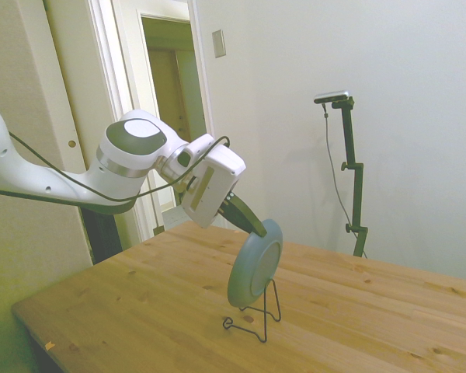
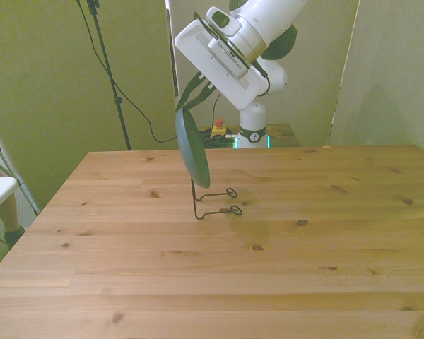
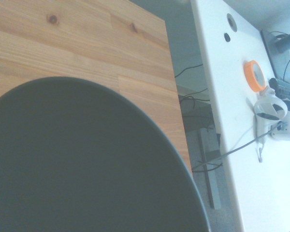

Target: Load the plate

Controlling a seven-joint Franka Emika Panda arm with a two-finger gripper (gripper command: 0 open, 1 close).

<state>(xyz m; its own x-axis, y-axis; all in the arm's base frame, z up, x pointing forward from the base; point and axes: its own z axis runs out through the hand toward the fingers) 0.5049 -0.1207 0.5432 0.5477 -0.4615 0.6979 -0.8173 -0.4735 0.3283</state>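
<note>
Sage-green, matte and round, the plate (image 1: 255, 273) stands on edge, nearly upright, over the thin black wire stand (image 1: 252, 317) near the middle of the wooden table (image 1: 140, 303); the gripper (image 1: 258, 228) meets it at the top rim, with the dark fingers (image 1: 243, 213) closed on that rim, one to each face. The side view shows the paler underside turned toward the camera and the plate's lower edge down among the stand's wires; whether it already bears on them cannot be told from either view. From the front view the plate (image 2: 191, 147) appears edge-on, a narrow dark ellipse, its lower edge coming down to the upright of the wire stand (image 2: 213, 201), whose two looped feet run toward the front view's right. The wrist view is filled by the plate's dark face (image 3: 82, 159), with the table (image 3: 63, 43) beyond it. The relation that governs the move ahead: the plate hangs directly below the jaws, its plane tilted slightly off vertical, so seating it is judged to call for a short descent in line with the stand's slot before the rim is let go; a sideways lean could tip the light stand.
</note>
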